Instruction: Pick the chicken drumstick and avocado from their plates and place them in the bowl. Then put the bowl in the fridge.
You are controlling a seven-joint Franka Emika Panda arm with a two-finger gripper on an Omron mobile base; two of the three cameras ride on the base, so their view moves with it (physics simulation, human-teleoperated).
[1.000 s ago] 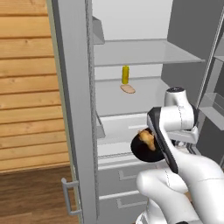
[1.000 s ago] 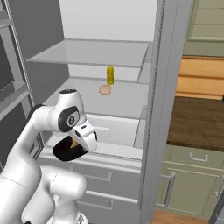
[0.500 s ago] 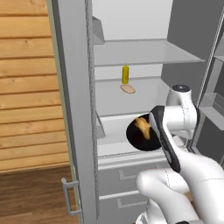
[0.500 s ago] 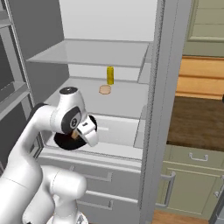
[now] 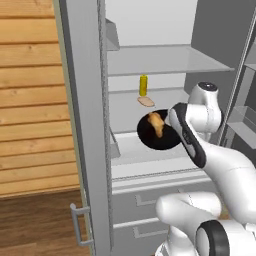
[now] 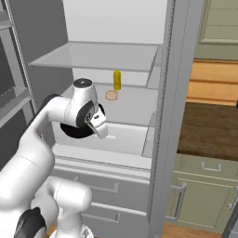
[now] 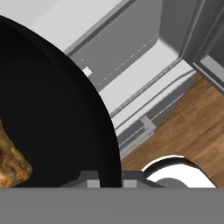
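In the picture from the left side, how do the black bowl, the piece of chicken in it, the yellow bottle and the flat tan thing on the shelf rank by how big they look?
1. The black bowl, clearly largest.
2. The chicken drumstick.
3. The yellow bottle and the flat tan item look about alike; both sit farther back, so I won't rank them.

The white arm rises from the base, elbow bent, its wrist turned toward the open fridge. The gripper (image 7: 109,181) is clamped tight on the bowl (image 7: 52,113) rim.
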